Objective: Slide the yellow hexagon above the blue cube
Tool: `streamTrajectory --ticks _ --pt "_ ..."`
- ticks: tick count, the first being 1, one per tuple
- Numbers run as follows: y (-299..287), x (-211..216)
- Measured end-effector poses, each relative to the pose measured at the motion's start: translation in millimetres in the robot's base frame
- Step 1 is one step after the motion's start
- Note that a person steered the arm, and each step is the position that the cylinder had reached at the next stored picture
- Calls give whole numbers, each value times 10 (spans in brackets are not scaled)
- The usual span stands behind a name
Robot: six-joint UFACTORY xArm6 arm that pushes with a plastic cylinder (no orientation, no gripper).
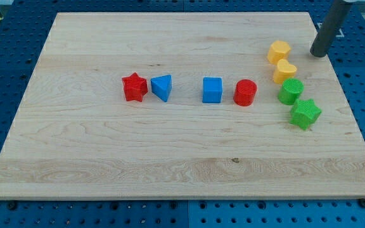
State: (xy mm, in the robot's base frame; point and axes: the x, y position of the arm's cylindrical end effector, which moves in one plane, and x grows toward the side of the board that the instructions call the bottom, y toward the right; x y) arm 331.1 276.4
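The dark rod's tip [318,53] is seen just right of the yellow plastic hexagon [279,50], apart from it; the blue plastic cube [212,90] lies lower-left of that hexagon on the wooden desk [170,164].

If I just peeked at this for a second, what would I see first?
Probably the bright plastic blocks on the pale wooden board: a row across the middle with a red star, a blue triangle, a blue cube and a red cylinder. At the view's right, a yellow hexagon, a yellow heart and two green blocks run in a slanted line. My tip, the dark rod's end, sits just right of the yellow hexagon, apart from it.
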Motion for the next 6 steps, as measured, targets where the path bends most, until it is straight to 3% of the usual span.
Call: streamTrajectory --ticks 6 --pt "-1343 32"
